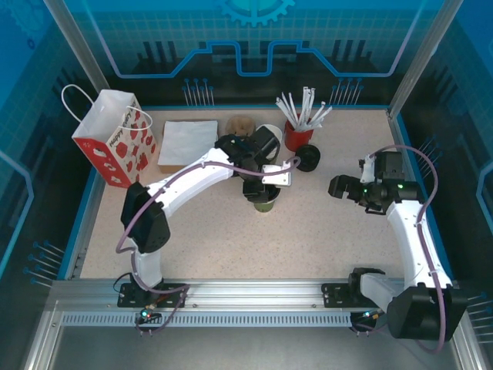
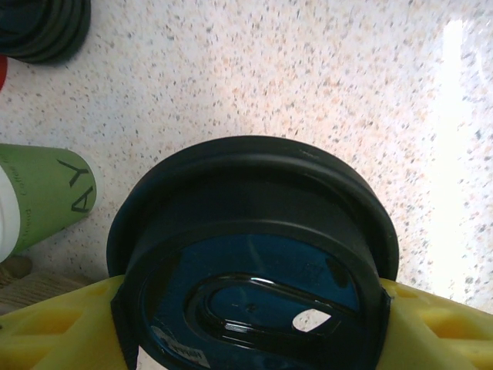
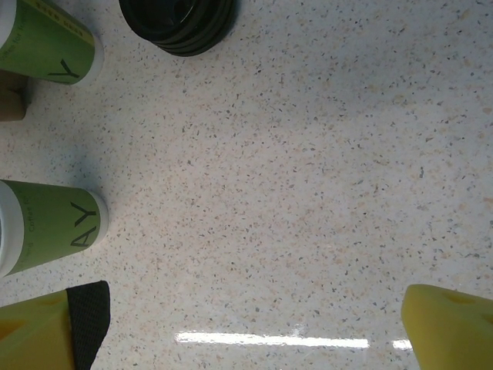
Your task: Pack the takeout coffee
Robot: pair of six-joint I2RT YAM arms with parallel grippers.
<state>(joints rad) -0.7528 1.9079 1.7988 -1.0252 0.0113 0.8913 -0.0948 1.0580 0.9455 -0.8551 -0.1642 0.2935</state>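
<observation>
A robot demo cell, staged as a coffee counter.
Blue printed backdrop panels point(image 1: 254, 38), aluminium frame rail point(image 1: 254, 297), speckled table point(image 1: 323, 231), 2 bolted arms.

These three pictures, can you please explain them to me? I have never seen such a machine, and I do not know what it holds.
You see two white robot arms bolted to a speckled table. The overhead picture comes from a fixed camera above and behind them. The other two come from cameras on the wrists, so the yellow shapes are their fingers. The left gripper holds a black lid over the green cup. The right gripper is open with nothing between its fingers. On the table also stand a red-and-white paper bag, a red cup of white straws and a stack of black lids.
</observation>
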